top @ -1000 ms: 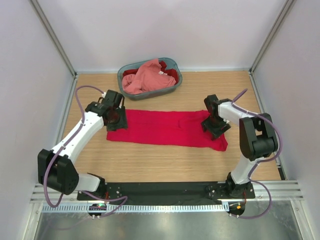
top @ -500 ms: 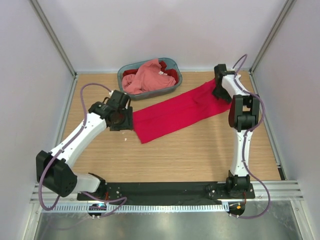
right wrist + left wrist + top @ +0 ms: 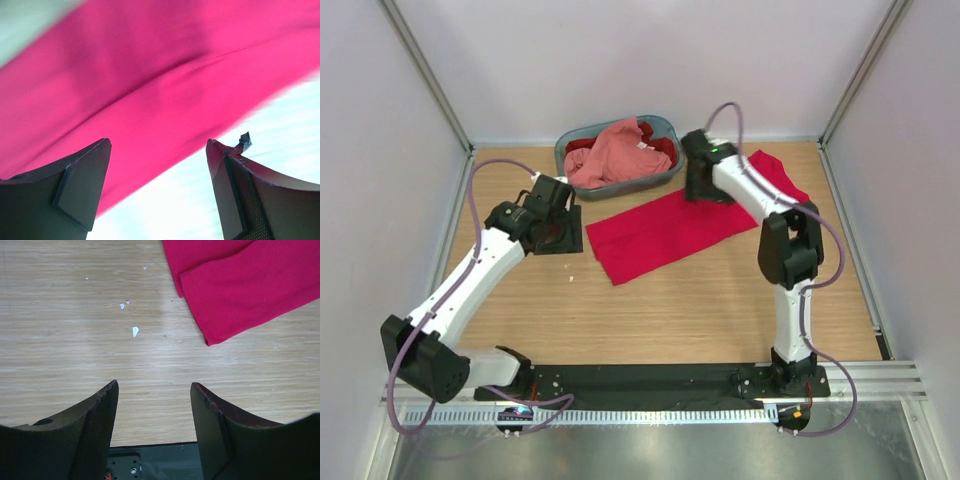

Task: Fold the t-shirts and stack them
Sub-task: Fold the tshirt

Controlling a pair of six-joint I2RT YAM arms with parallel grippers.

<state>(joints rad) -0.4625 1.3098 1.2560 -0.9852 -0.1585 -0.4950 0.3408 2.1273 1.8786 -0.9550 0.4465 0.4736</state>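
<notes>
The counter (image 3: 670, 310) is carrying the crimson t-shirt (image 3: 660, 232) as a slanted band, seemingly folded lengthwise only, while the salmon pink t-shirt (image 3: 610, 150) and darker red t-shirt (image 3: 663, 148) are sitting crumpled in the basket (image 3: 645, 184), so most of the task is probably remaining. The right end effector (image 3: 157, 142) is hovering spread-jawed over the band, pinching nothing, and the left end effector (image 3: 152, 385) is gaping beside its left end. Blur is smearing the right wrist view, and the right arm (image 3: 760, 200) is hiding some cloth.

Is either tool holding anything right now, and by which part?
Nothing is held: the left tool is open over the table, the right tool open above the crimson t-shirt.
</notes>
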